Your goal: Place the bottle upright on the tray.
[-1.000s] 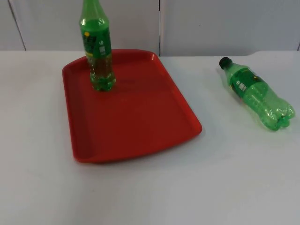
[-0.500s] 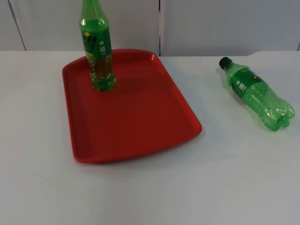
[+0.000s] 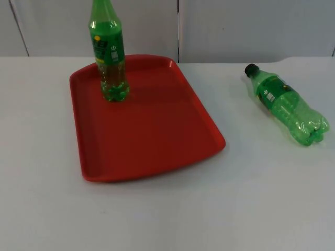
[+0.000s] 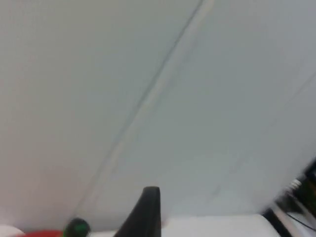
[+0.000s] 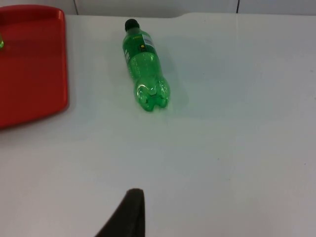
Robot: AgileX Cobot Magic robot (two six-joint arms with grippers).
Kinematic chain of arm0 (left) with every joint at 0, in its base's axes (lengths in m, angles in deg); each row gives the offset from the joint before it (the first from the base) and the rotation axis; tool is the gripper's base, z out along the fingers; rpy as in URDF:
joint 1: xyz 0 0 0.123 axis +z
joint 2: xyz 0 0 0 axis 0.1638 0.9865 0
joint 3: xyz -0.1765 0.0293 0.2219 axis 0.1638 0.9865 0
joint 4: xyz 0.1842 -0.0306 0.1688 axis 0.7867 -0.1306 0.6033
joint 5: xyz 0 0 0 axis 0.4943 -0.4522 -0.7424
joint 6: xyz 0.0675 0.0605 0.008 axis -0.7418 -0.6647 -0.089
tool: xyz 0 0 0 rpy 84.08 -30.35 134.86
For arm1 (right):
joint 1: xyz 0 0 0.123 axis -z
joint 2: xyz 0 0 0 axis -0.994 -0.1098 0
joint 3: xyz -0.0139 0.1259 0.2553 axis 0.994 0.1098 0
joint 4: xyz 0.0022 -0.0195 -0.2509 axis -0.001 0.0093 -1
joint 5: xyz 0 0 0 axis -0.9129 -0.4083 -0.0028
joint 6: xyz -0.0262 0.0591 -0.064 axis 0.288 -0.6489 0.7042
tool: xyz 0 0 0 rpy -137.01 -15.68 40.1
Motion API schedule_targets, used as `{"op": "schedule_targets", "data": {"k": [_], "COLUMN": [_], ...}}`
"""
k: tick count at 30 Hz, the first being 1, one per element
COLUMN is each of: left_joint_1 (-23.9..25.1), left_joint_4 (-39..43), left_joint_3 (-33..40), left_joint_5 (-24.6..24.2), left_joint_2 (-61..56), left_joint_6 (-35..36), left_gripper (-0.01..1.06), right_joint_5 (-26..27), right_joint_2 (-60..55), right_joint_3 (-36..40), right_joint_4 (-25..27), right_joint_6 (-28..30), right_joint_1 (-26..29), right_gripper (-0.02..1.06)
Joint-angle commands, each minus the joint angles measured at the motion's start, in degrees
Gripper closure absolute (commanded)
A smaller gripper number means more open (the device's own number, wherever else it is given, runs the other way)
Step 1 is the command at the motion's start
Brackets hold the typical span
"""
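Top view: red tray (image 3: 157, 146) sits w/ its long axis running roughly 11 to 5 o'clock. One green bottle (image 3: 109, 55) stands upright on tray near its far-left corner, at about 11 o'clock from tray centre. A second bottle (image 3: 287, 104) lies on its side on the white table (image 3: 251, 209), well apart from the tray at about 3 o'clock, black cap (image 3: 252, 68) pointing to 11 o'clock, base to 5. Judging by the task, this lying one is what's left to stand up.

Left wrist view: left gripper fingertip (image 4: 145, 212) looks mostly at the grey partition wall (image 4: 197, 98); a green bottle top (image 4: 78, 227) and a sliver of red tray edge peek in beside it. Can't tell if this pincer is released or clenched. Arm is moving up.

Right wrist view: right gripper fingertip (image 5: 127, 215) hangs over bare table; lying bottle at about 12 o'clock from it, cap far, base near; tray corner (image 5: 29, 64) off at 10 o'clock. Pincer state: can't tell.

To do it well, imo: right arm should approach from above, jaws set across the body at the label part, not the lobed base; lift, rotate cap-up, then set down on free tray floor at about 5 o'clock from the standing bottle so as not to knock it
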Motion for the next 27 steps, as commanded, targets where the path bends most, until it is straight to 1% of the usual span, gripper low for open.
{"op": "schedule_targets", "data": {"k": [1, 4, 5, 7, 8, 9, 10, 11, 13, 15, 16, 17, 18, 20, 21, 22, 23, 24, 26, 27], "left_joint_1": [-0.17, -0.17, -0.17, -0.17, -0.17, -0.17, -0.17, -0.17, -0.17, -0.17, -0.17, -0.17, -0.17, -1.10, -1.10, -2.27, -3.35, -4.66, -7.11, -7.11], "left_joint_4": [0.12, 0.12, 0.12, 0.12, 0.12, 0.12, 0.12, 0.12, 0.12, 0.12, 0.12, 0.12, 0.12, -0.12, -0.12, -3.60, -7.30, -11.88, -20.34, -20.34], "left_joint_3": [1.21, 4.20, 4.20, 5.90, 6.77, 7.59, 9.31, 9.31, 12.15, 15.57, 15.57, 17.57, 19.37, 23.68, 23.68, 24.96, 25.73, 25.84, 25.84, 25.84], "left_joint_5": [-4.58, -22.36, -22.36, -34.39, -38.08, -40.62, -41.33, -41.33, -42.24, -44.71, -44.71, -47.04, -50.50, -59.68, -59.68, -66.03, -71.30, -74.31, -75.04, -75.04], "left_joint_2": [-1.52, -5.09, -5.09, -7.32, -8.55, -9.65, -11.62, -11.62, -14.07, -15.56, -15.56, -16.16, -16.59, -17.64, -17.64, -18.11, -18.23, -18.48, -18.85, -18.85], "left_joint_6": [-2.06, -6.79, -6.79, -9.71, -12.12, -13.94, -17.06, -17.06, -20.98, -26.39, -26.39, -28.97, -31.80, -34.57, -34.57, -35.54, -37.73, -41.91, -51.67, -51.67], "left_gripper": [0.13, 0.13, 0.13, 0.13, 0.13, 0.13, 0.13, 0.13, 0.13, 0.13, 0.13, 0.13, 0.13, 0.13, 0.13, 0.13, 0.13, 0.13, 0.13, 0.13], "right_joint_5": [0.21, 0.21, 0.21, 0.21, 0.21, 0.21, 0.21, 0.21, 0.21, 0.21, 0.21, 0.21, 0.21, 0.21, 0.21, 0.21, 0.21, 0.21, 0.21, 0.21], "right_joint_2": [0.25, 0.25, 0.25, 0.25, 0.25, 0.25, 0.25, 0.25, 0.25, 0.25, 0.25, 0.25, 0.25, 0.25, 0.25, 0.25, 0.25, 0.25, 0.25, 0.25], "right_joint_3": [0.08, 0.08, 0.08, 0.08, 0.08, 0.08, 0.08, 0.08, 0.08, 0.08, 0.08, 0.08, 0.08, 0.08, 0.08, 0.08, 0.08, 0.08, 0.08, 0.08], "right_joint_4": [0.07, 0.07, 0.07, 0.07, 0.07, 0.07, 0.07, 0.07, 0.07, 0.07, 0.07, 0.07, 0.07, 0.07, 0.07, 0.07, 0.07, 0.07, 0.07, 0.07], "right_joint_6": [-0.13, -0.13, -0.13, -0.13, -0.13, -0.13, -0.13, -0.13, -0.13, -0.13, -0.13, -0.13, -0.13, -0.13, -0.13, -0.13, -0.13, -0.13, -0.13, -0.13], "right_joint_1": [0.38, 0.38, 0.38, 0.38, 0.38, 0.38, 0.38, 0.38, 0.38, 0.38, 0.38, 0.38, 0.38, 0.38, 0.38, 0.38, 0.38, 0.38, 0.38, 0.38], "right_gripper": [-0.01, -0.01, -0.01, -0.01, -0.01, -0.01, -0.01, -0.01, -0.01, -0.01, -0.01, -0.01, -0.01, -0.01, -0.01, -0.01, -0.01, -0.01, -0.01, -0.01]}}
